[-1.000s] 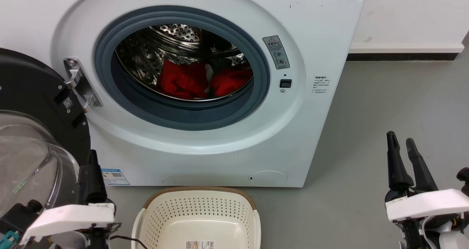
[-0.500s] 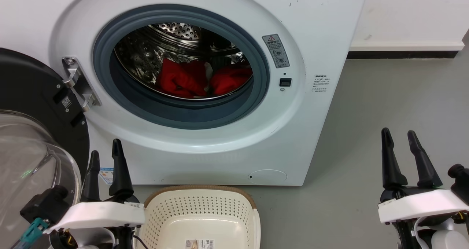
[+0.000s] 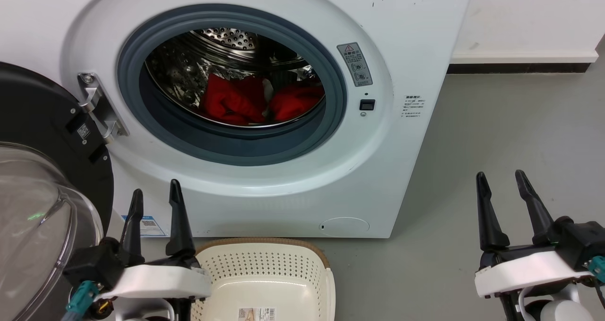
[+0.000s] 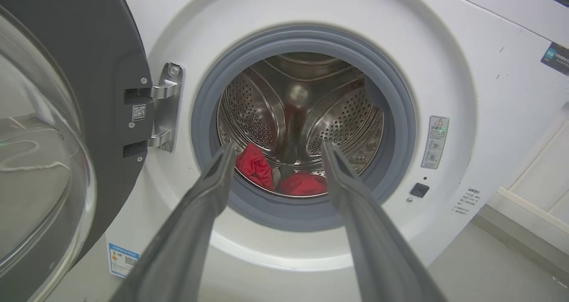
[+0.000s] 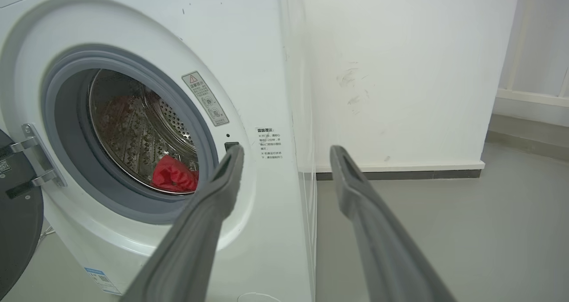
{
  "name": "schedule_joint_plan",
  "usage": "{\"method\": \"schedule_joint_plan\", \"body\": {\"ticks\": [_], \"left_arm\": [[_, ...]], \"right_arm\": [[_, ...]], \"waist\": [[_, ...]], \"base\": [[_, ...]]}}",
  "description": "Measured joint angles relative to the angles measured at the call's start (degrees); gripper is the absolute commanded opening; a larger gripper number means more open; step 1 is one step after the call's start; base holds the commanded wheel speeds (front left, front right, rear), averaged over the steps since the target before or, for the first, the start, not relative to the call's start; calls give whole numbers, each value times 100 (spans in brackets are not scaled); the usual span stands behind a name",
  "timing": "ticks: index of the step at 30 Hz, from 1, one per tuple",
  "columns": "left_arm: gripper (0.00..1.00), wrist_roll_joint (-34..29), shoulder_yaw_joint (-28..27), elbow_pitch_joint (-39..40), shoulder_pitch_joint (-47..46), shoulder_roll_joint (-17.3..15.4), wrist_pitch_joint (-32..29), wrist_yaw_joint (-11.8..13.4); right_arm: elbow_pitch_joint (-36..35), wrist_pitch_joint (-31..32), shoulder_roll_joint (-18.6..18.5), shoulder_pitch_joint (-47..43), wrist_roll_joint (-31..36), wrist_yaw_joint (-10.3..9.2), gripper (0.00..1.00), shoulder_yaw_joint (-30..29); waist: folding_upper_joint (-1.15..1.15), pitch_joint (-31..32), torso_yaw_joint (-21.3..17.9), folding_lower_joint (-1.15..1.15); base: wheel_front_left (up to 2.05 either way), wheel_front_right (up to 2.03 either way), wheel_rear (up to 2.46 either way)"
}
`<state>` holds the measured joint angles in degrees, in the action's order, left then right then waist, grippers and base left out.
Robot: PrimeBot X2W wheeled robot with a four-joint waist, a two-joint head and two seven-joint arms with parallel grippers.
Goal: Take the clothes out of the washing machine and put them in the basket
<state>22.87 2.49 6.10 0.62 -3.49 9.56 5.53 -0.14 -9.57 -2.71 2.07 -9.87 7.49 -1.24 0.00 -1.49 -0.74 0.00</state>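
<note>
Washing machine (image 3: 283,203): white front-loader, its door (image 3: 38,117) swung open to the left.
Clothes (image 3: 234,101): red heap at the bottom of the steel drum (image 3: 227,39).
Basket (image 3: 261,242): cream, on the floor (image 3: 496,122) just before the machine.
Left gripper (image 3: 156,187): beside the basket, jaws parted, holding nothing.
Right gripper (image 3: 500,173): over the floor right of the machine, jaws parted, holding nothing.

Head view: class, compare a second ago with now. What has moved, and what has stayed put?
The left gripper has moved right, toward the basket, its fingers still apart. The right gripper has shifted slightly left, fingers still spread. Nothing was grasped. The clothes stay in the washing machine; the basket holds none.
</note>
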Motion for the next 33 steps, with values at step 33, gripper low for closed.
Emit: {"method": "schedule_joint_plan", "body": {"ticks": [33], "left_arm": [[100, -1581, 583, -891, 210, -221, 400, -52]], "right_arm": [[837, -398, -8, -99, 1124, 2, 100, 136]], "waist": [[0, 54, -44, 0]], "base": [[0, 0, 0]]}}
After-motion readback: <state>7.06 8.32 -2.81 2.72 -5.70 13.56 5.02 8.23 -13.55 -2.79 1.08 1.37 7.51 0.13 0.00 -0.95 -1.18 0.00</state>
